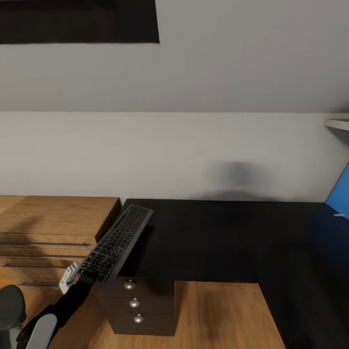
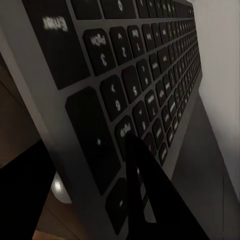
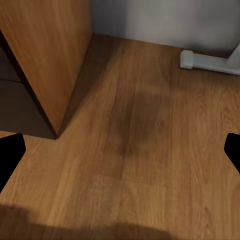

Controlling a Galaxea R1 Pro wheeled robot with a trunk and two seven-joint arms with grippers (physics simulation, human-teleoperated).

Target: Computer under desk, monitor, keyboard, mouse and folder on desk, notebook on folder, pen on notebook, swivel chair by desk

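Now the left gripper (image 1: 77, 276) pinches the keyboard (image 1: 116, 244), its long axis slanting toward the wall; right jaws spread.

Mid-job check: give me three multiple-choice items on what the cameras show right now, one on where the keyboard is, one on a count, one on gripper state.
1. Where is the keyboard?
A. Flat in the middle of the desk
B. Held tilted at the desk's left end, over the drawer unit
C. On the floor

2. How many round knobs show on the drawer unit?
A. One
B. Three
C. Five

3. What state is the right gripper in?
A. Open, over bare wood floor
B. Shut on a pen
C. Shut on the keyboard

Answers:
1 B: the left gripper grips its near end and it slants up across the edge of the desk.
2 B: three knobs stack down its front.
3 A: its fingertips sit wide apart with nothing between.
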